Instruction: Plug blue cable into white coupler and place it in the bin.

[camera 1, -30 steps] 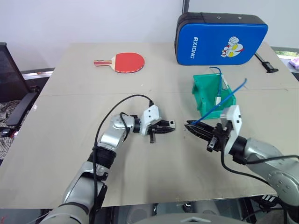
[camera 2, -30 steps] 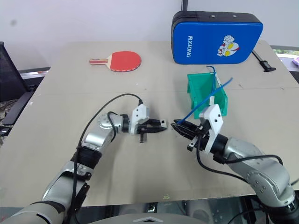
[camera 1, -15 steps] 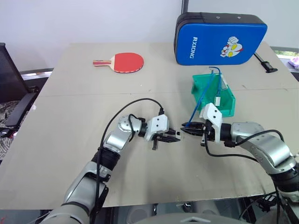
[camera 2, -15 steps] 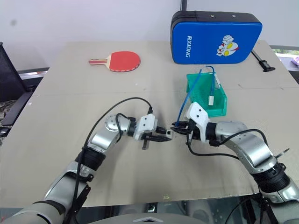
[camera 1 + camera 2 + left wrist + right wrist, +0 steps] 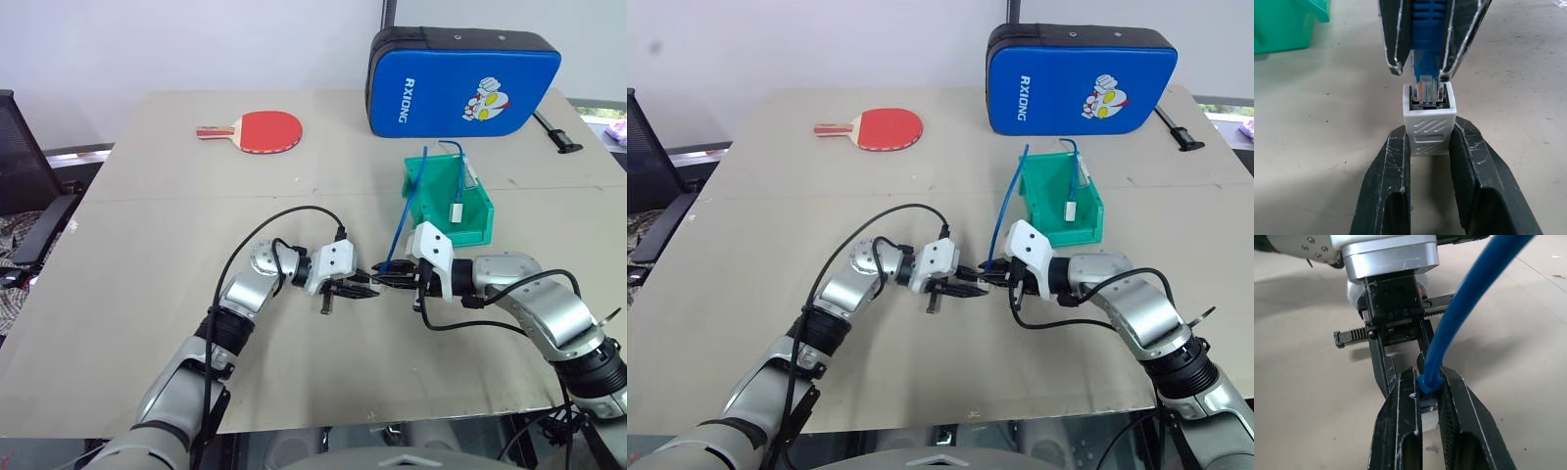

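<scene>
My left gripper (image 5: 1428, 142) is shut on the white coupler (image 5: 1428, 125), a small ribbed block with its dark socket facing the other hand. Opposite it, my right gripper (image 5: 1429, 382) is shut on the blue cable (image 5: 402, 220) just behind its clear plug (image 5: 1428, 90). The plug's tip sits in the mouth of the socket. Both grippers meet a little above the table's middle, left gripper (image 5: 361, 286) facing right gripper (image 5: 390, 277). From there the cable rises to a free end near the green bin (image 5: 470, 231), which stands behind and to the right.
A big blue padded case (image 5: 462, 80) stands at the back right behind the bin. Farther left at the back lies a red table tennis paddle (image 5: 263, 129). A black tool (image 5: 558, 132) lies at the table's right edge, and a black chair (image 5: 24, 166) stands off its left side.
My right gripper has swung down and to the left with the cable, bringing the plug up to the coupler. The cable now stands steeper, nearly straight. The left gripper has moved a little to the right and toward me.
</scene>
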You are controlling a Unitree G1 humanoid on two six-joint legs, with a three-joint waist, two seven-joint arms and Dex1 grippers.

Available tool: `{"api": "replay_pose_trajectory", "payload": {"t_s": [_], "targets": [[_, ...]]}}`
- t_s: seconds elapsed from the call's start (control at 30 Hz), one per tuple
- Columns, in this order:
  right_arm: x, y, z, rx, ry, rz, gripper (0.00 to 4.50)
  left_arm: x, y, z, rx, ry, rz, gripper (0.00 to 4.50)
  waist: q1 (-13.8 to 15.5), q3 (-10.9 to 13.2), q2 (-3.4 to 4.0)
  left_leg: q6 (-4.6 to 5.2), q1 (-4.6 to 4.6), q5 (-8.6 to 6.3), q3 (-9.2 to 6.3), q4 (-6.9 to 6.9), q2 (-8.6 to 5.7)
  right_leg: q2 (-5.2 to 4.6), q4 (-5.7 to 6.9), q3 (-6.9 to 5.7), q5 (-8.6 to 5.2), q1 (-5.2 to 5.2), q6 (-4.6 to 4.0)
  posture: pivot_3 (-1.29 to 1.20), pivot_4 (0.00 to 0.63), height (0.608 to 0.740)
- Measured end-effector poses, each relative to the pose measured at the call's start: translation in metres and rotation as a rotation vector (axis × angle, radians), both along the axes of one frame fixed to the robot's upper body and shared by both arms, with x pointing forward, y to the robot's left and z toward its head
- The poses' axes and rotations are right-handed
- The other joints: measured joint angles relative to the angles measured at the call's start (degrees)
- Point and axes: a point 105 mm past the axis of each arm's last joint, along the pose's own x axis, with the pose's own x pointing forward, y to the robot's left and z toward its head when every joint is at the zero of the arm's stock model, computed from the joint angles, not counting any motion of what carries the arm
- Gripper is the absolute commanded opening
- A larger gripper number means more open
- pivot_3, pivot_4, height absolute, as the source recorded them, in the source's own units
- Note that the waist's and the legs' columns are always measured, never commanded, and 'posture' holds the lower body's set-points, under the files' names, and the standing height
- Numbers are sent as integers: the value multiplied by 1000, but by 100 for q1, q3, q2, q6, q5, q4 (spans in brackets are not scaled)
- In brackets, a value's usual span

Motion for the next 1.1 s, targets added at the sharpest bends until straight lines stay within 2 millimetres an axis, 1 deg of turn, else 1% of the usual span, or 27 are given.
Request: {"api": "replay_pose_trajectory", "payload": {"t_s": [0.1, 0.27, 0.4, 0.47, 0.5, 0.6, 0.63, 0.67, 0.7, 0.73, 0.77, 0.8, 0.83, 0.87, 0.9, 0.93, 0.97, 1.03, 1.1], "targets": [[1, 1, -5, -35, 12, 20, 0, -1, -1, 0, 2, -8, -8, 528, 2, -1, -1, 0, 1, 0, -1, 0, -1, 0, -1, -1, 0, 2, 0, 0, 150, 740], [7, 8, -8, -86, 12, 67, 0, 0, 1, -1, 18, -20, -5, 528, -11, -17, -4, 0, 17, 0, -1, 0, 0, 2, 0, -1, 0, 16, -1, 0, 150, 740], [8, 10, -12, -100, 29, 86, 0, 1, 2, -2, 24, -22, 2, 528, -56, -25, -8, 0, 60, 0, 0, -2, 7, 5, 2, -2, -1, 54, -2, 0, 150, 740], [9, 11, -14, -68, 50, 72, 0, 1, 3, -4, 20, -5, 18, 528, -72, -30, -15, 0, 88, -1, -1, -7, 12, 5, 1, -3, -2, 77, -2, 0, 150, 740], [9, 10, -12, -39, 58, 60, 0, 1, 4, -5, 18, 10, 29, 1567, -80, -31, -16, 0, 96, -1, -3, -9, 15, 5, 0, -3, -3, 85, -2, 0, 150, 740], [11, 7, -8, 77, 113, -11, 0, -5, 4, 4, -62, 64, 67, 2637, -116, -29, -16, 0, 87, -1, -1, -9, 22, 0, 0, 0, -1, 80, -1, 0, 150, 740], [12, 2, -6, 113, 131, -54, 0, -8, 6, 10, -92, 79, 88, 3078, -130, -28, -14, 0, 78, -1, 1, -10, 21, -4, 1, 2, -1, 72, 0, 0, 150, 740], [13, 0, -5, 120, 134, -65, 0, -8, 7, 12, -99, 83, 97, 3530, -135, -27, -13, 0, 76, -1, 1, -10, 21, -6, 1, 2, -1, 69, 0, 0, 150, 740], [15, -4, 4, 169, 137, -107, 0, -10, 14, 17, -123, 97, 141, 4035, -154, -26, -13, 0, 65, -1, 3, -10, 21, -7, 1, 4, -1, 55, 0, 0, 150, 740], [16, -10, 21, 228, 112, -141, 0, -15, 23, 19, -148, 123, 186, 4434, -164, -25, -10, 0, 57, -1, 6, -12, 23, -11, 9, 7, 0, 40, 1, 0, 150, 740], [16, -14, 30, 255, 90, -158, 0, -17, 27, 20, -159, 136, 209, 4434, -162, -24, -10, 0, 53, -1, 5, -12, 23, -12, 14, 6, 0, 35, 1, 0, 150, 740], [16, -19, 44, 300, 69, -183, 0, -21, 33, 21, -178, 156, 248, 4434, -157, -24, -10, -1, 47, -1, -3, -13, 24, -15, 16, -1, -1, 31, 1, 0, 150, 740], [14, -25, 61, 357, 49, -209, 0, -27, 39, 24, -212, 169, 287, 4434, -144, -24, -10, -1, 44, -1, -9, -16, 26, -18, 15, -3, -1, 30, 1, 0, 150, 740], [13, -30, 71, 393, 38, -228, 0, -30, 41, 28, -240, 169, 311, 4434, -136, -24, -9, -2, 42, -1, -16, -18, 27, -25, 15, -2, -1, 30, 1, 0, 150, 740], [12, -35, 86, 443, 34, -251, 0, -34, 45, 35, -287, 156, 353, 4434, -125, -24, -9, -2, 35, -1, -23, -18, 27, -34, 12, -3, -1, 30, 0, 0, 150, 740], [12, -38, 91, 456, 27, -258, 0, -35, 46, 38, -300, 150, 362, 4434, -114, -23, -9, -2, 33, -1, -25, -17, 26, -42, 10, -5, -1, 30, -1, 0, 150, 740], [14, -40, 101, 481, 30, -279, 0, -37, 50, 45, -334, 147, 399, 4434, -113, -22, -8, -2, 32, -1, -27, -16, 26, -44, 6, -7, -1, 30, -1, 0, 150, 740], [26, -55, 121, 502, 8, -355, 0, -43, 54, 57, -385, 145, 431, 4434, -129, -18, -2, -3, 24, 0, -18, -14, 18, -47, -1, -7, 1, 24, -4, 0, 150, 740], [46, -80, 137, 498, 7, -479, 0, -47, 57, 67, -427, 142, 455, 4434, -129, -18, -2, -2, 25, 0, -7, -10, 12, -34, -2, -11, -6, 25, -18, 0, 150, 740]]}}
